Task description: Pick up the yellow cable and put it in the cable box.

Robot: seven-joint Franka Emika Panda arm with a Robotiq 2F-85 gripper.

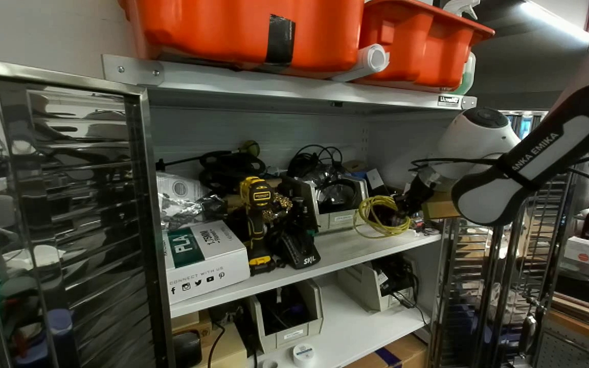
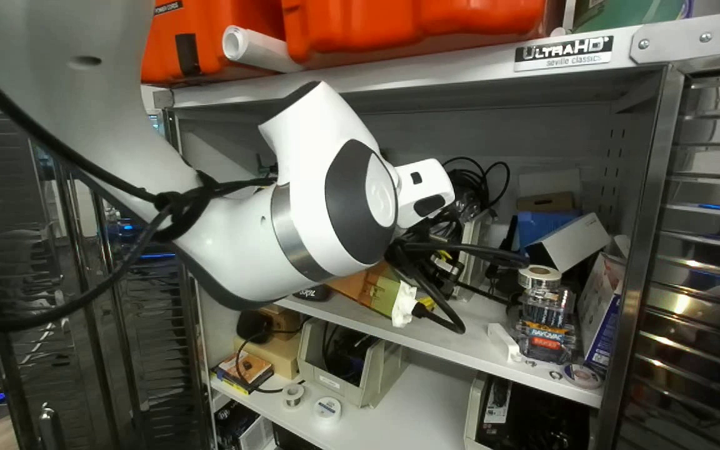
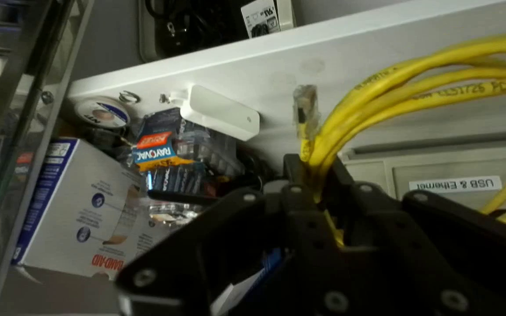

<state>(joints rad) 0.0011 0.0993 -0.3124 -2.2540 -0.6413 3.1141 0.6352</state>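
Note:
The yellow cable point(image 3: 415, 83) is a loose coil with a clear plug at one end. My gripper point(image 3: 316, 169) is shut on one side of the coil, and the loop hangs out to the right in the wrist view. In an exterior view the cable point(image 1: 376, 217) hangs from the gripper point(image 1: 406, 204) at the front of the middle shelf, just right of the cable box. The cable box point(image 1: 339, 220) is a grey bin holding black cables; its label reads "USB & Ethernet" in the wrist view point(image 3: 393, 175). In an exterior view the arm hides most of the gripper and cable.
A yellow drill point(image 1: 256, 220) and a white PLA box point(image 1: 207, 260) stand left of the bin. Battery packs point(image 2: 546, 331), a small white device point(image 3: 220, 112) and a Band-Aid box point(image 3: 86, 206) lie on the other side. A metal door point(image 1: 494, 286) and the upper shelf point(image 1: 294, 87) border the space.

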